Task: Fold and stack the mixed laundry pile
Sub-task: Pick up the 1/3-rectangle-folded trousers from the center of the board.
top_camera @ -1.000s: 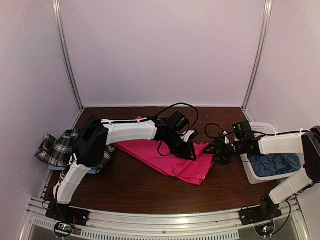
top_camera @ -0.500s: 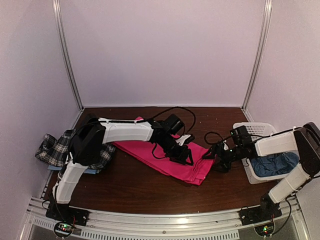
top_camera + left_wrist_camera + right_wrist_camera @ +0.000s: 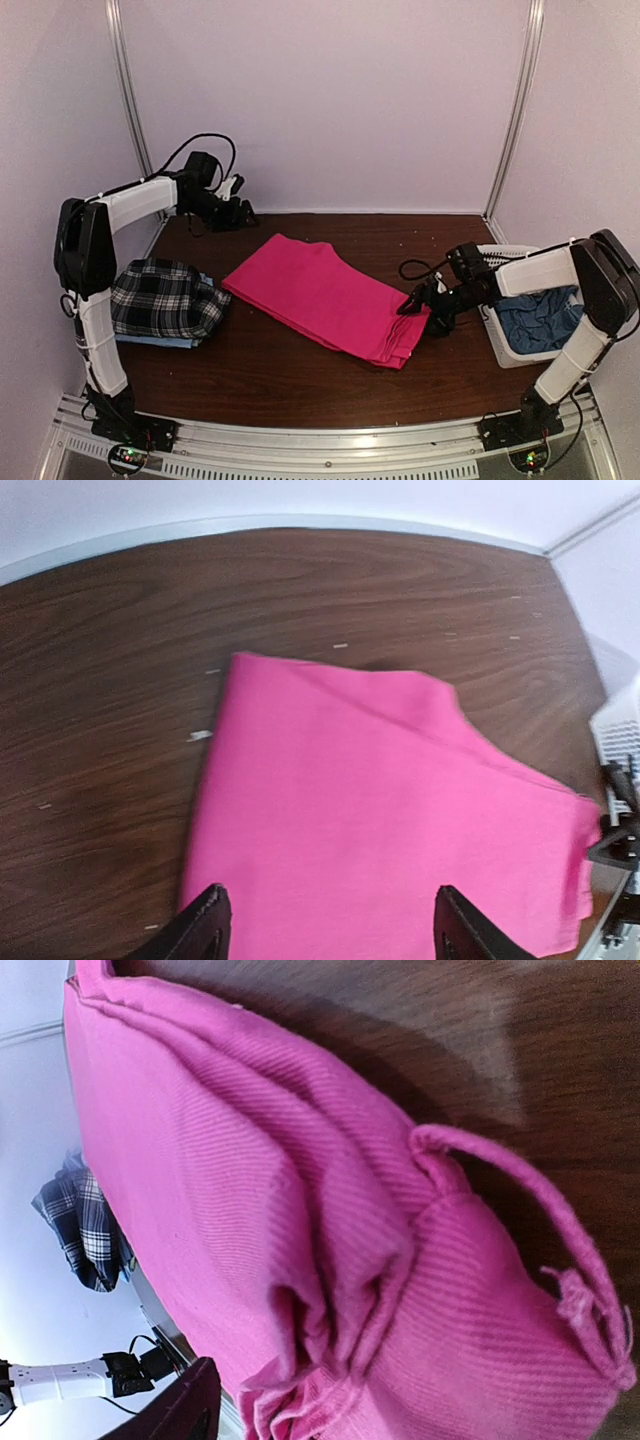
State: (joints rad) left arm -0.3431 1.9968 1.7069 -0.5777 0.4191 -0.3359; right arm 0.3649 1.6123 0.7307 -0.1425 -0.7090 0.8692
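Since a second ago the left arm has swung off the hot-pink trousers (image 3: 325, 295) and up to the far left corner, and the plaid shirt (image 3: 165, 298), now covered by that arm only at its left end, shows more fully. The trousers lie folded into a long slanted band on the middle of the table (image 3: 270, 385), running from the far left toward the near right. Close up, the right wrist view shows a fine diagonal twill, soft rolled folds at the end, and a narrow frayed fabric loop (image 3: 520, 1185) that neither other view makes out.

The black-and-white shirt sits in a rounded heap at the left edge, almost touching the trousers, on top of a light blue shirt (image 3: 160, 341) that peeks out as a thin strip beneath it. A duller blue cloth (image 3: 540, 315) lies crumpled inside the white lattice basket (image 3: 505, 352) at the right.

The right gripper (image 3: 418, 303) rests at the near right end of the trousers; only one dark finger (image 3: 185, 1405) shows in its own camera, so I cannot tell whether it grips the cloth. The left gripper (image 3: 232, 210) hangs above the table, its fingers (image 3: 208, 928) spread wide with nothing between them, looking down on the far end of the trousers.
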